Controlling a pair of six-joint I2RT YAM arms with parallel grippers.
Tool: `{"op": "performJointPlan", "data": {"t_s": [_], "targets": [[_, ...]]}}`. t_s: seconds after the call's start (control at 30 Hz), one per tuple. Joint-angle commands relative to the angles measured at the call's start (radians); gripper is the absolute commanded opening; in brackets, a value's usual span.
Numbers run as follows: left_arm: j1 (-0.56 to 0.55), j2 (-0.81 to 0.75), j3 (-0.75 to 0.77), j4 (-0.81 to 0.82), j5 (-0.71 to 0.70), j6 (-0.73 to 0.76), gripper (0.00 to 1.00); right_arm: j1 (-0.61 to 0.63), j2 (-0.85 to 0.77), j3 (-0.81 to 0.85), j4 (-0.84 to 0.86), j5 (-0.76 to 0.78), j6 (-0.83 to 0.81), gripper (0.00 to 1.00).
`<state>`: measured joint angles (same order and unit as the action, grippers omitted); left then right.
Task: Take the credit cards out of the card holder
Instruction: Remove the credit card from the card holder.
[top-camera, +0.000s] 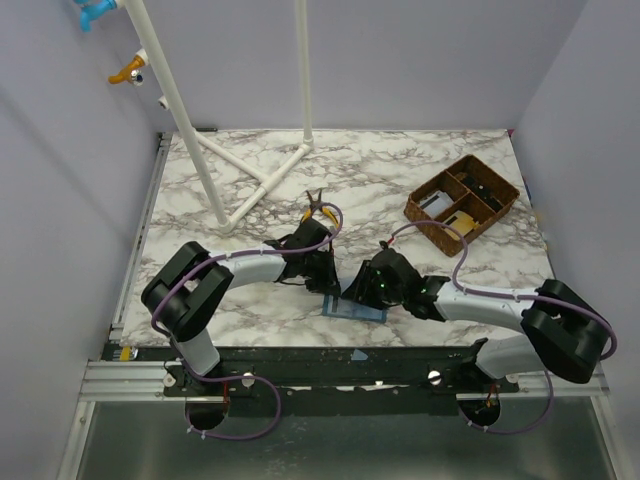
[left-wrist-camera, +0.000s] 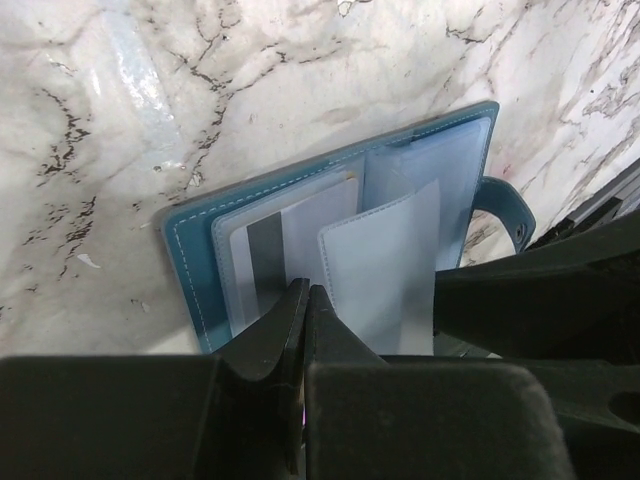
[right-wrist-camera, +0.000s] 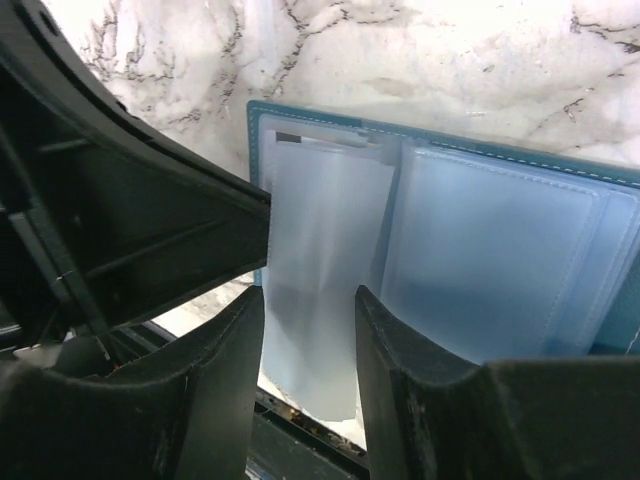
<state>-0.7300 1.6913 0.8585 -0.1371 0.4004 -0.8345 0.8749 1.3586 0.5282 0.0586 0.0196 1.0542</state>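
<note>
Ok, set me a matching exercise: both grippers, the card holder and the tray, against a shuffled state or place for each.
Things:
1. left gripper
2. right gripper
3. card holder
4. brown tray

States or places:
a. lying open on the table
b. fingers apart
c. far right part of the table
d. fingers pressed together

Pairs: 1-d, 2-b, 3-a, 4-c.
</note>
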Motion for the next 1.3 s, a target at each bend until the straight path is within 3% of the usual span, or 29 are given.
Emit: {"op": "performJointPlan", "data": {"t_s": [0.0,0.23,0.67,0.73,0.87,0.93,1.1,1.27], "targets": [[-0.009,0.006,0.028,-0.012,-0.023,0.007,0.0,-0.004,-0.043,0.036,-0.052,0.007,-0.01,0.45],[-0.02,0.0,0.061,-0.015,0.003,0.004,0.0,-0.005,-0.096,0.085,-0.204,0.074,-0.038,0.56],[-0.032,-0.008,0.086,-0.009,0.04,-0.013,0.0,-0.005,-0.154,0.128,-0.382,0.196,-0.04,0.56],[-0.034,-0.006,0.089,-0.009,0.046,-0.012,0.0,-0.005,-0.164,0.124,-0.385,0.2,-0.034,0.53],[-0.042,0.001,0.101,-0.012,0.051,-0.013,0.0,-0.005,-0.164,0.127,-0.402,0.221,-0.033,0.27],[-0.049,0.008,0.108,-0.013,0.056,-0.012,0.0,-0.004,-0.143,0.132,-0.416,0.213,-0.02,0.2],[-0.086,0.033,0.139,-0.023,0.056,-0.015,0.0,-0.005,-0.169,0.121,-0.426,0.232,0.002,0.18],[-0.122,0.074,0.17,-0.023,0.056,-0.028,0.0,-0.005,-0.267,0.151,-0.542,0.33,0.018,0.19]]}}
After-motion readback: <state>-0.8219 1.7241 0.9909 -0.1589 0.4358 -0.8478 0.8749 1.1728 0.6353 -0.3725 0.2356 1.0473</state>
